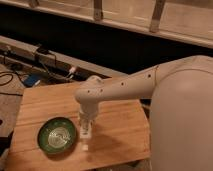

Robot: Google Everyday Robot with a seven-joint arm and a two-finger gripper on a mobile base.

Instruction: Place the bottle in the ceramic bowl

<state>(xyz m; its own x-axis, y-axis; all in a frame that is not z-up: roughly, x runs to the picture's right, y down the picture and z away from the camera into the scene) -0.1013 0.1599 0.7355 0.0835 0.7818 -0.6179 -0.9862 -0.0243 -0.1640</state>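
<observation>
The green ceramic bowl point(44, 142) sits near the front left of the wooden table point(117, 125), and nothing lies in it. My gripper point(86, 132) points straight down just right of the bowl's rim. The slim white bottle point(85, 145) hangs upright under the gripper. Its lower end is above the table and its upper part is hidden in the gripper. The bottle is beside the bowl, not over it.
The table's front edge runs just below the bowl and bottle. Cables and a power strip point(40, 52) lie on the floor beyond the table's far left side. My large white arm point(175, 110) fills the right of the view.
</observation>
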